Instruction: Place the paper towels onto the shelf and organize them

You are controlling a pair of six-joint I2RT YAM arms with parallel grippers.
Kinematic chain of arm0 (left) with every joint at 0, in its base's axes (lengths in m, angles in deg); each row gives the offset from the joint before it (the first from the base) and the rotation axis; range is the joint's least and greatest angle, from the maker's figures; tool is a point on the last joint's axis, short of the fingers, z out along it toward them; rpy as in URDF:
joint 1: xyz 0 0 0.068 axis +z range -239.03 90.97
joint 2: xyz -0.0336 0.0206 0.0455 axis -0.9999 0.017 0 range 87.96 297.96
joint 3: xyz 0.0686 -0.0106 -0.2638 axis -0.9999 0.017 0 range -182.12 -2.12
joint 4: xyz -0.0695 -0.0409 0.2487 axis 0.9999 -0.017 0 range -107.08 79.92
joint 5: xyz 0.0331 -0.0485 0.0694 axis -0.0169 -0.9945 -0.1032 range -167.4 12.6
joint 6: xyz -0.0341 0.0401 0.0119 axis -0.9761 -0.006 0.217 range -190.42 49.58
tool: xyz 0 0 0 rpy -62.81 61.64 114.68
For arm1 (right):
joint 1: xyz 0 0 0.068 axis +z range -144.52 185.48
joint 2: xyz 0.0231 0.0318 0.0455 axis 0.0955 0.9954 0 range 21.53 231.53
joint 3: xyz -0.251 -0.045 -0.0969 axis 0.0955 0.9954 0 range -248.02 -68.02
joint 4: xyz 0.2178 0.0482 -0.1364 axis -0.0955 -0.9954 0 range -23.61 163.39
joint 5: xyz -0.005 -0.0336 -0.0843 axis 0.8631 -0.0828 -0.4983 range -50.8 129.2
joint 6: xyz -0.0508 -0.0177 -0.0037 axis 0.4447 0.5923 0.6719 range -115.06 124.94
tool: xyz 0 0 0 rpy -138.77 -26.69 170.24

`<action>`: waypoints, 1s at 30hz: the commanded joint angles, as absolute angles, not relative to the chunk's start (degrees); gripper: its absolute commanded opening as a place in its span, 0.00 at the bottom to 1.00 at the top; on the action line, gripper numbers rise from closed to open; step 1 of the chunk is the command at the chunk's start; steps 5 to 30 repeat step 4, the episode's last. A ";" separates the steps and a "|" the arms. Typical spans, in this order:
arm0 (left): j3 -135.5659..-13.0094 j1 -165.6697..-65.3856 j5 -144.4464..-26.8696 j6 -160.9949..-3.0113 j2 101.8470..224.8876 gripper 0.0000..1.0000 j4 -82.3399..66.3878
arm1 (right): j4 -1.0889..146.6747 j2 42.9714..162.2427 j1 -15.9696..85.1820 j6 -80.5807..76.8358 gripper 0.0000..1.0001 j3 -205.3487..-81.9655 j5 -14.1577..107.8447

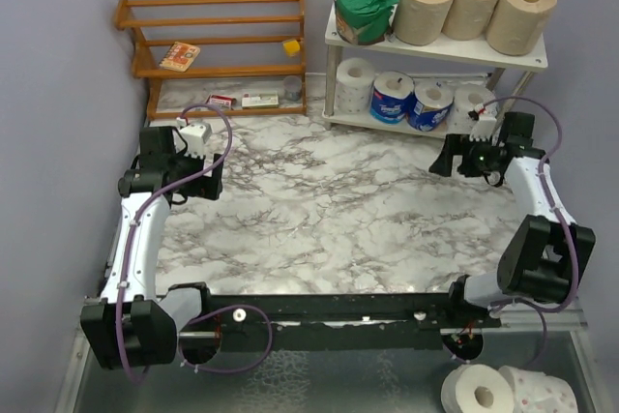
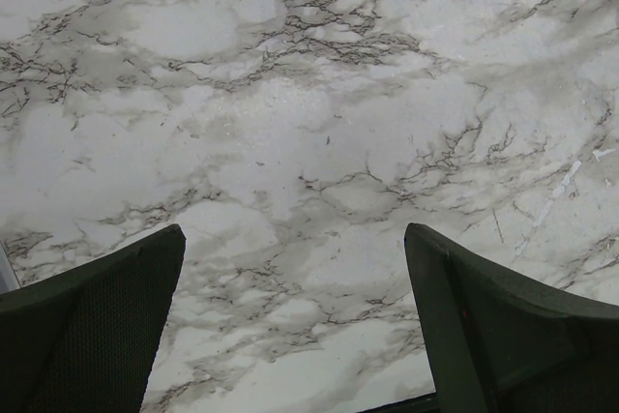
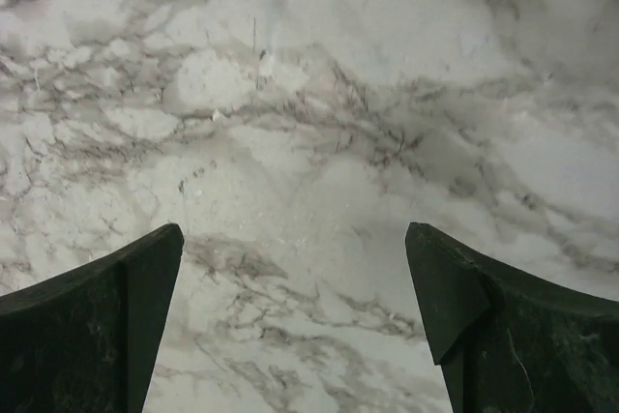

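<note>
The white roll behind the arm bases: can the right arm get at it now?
Probably yes: the white roll lies uncovered near that arm, and the right hand is open and empty.

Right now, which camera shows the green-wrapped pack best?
The top external view. It shows the green-wrapped pack whole, at the left end of the shelf on its top board, beside the three tan rolls. Both wrist views look down at the marbled tabletop and show nothing of the pack.

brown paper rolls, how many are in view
3, all standing in a row on the shelf top board, right of the green pack: left roll, middle roll, right roll. None appears hidden.
</note>
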State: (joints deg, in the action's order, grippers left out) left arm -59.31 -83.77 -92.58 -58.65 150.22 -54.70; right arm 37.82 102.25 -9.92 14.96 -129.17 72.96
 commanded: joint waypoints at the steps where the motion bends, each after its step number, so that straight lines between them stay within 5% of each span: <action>1: -59.43 -83.39 -94.21 -57.81 148.60 0.99 -54.46 | 37.79 94.27 -9.99 11.55 1.00 -125.33 68.88; 4: -59.42 -83.34 -94.71 -57.62 148.76 0.99 -54.52 | 47.24 82.31 -10.03 10.04 1.00 -117.22 61.04; 30: -59.42 -83.34 -94.71 -57.62 148.76 0.99 -54.52 | 47.24 82.31 -10.03 10.04 1.00 -117.22 61.04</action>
